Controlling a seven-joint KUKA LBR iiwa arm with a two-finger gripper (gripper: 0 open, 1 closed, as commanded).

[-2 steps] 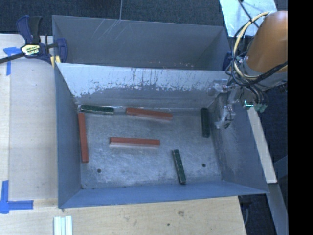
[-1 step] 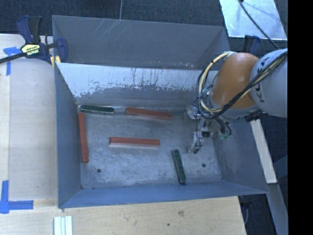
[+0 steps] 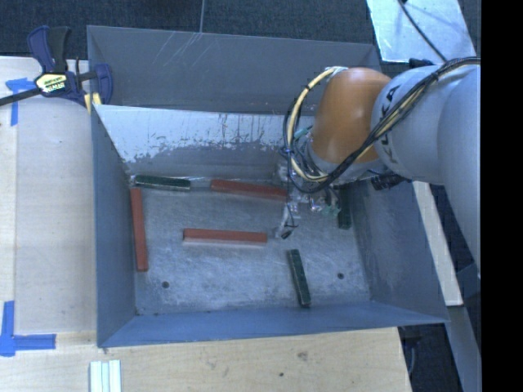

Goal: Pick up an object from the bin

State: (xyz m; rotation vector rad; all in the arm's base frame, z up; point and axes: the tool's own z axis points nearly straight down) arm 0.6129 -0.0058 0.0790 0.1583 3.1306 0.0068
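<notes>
From my seat, the landmark I steer by is the red-brown bar point(image 3: 225, 237) lying flat and roughly level in the middle of the bin's point(image 3: 245, 327) floor. The gripper point(image 3: 286, 227) hangs just beyond that bar's right end, slightly further back, under the orange cover point(image 3: 347, 117) on the wrist. I cannot tell how far it is open, and I see nothing held in it. Whether it touches the floor I also cannot say. Behind the middle bar lies a second red-brown bar point(image 3: 245, 189) whose right end runs in under the wrist, so the gripper sits between the ends of the two. I would treat either as the likely pick, the middle one being the more exposed. Well apart are a dark green bar point(image 3: 162, 184) back and to the left, a third red-brown bar point(image 3: 140, 229) standing crosswise off the left end, and another dark green bar point(image 3: 298, 278) forward and to the right. These look like stiff, light, flat strips with smooth faces, low against the floor, so a grasp must go down close to the metal. I would close across the narrow width near the bar's middle. Taken at the end, it would likely droop or twist out.
</notes>
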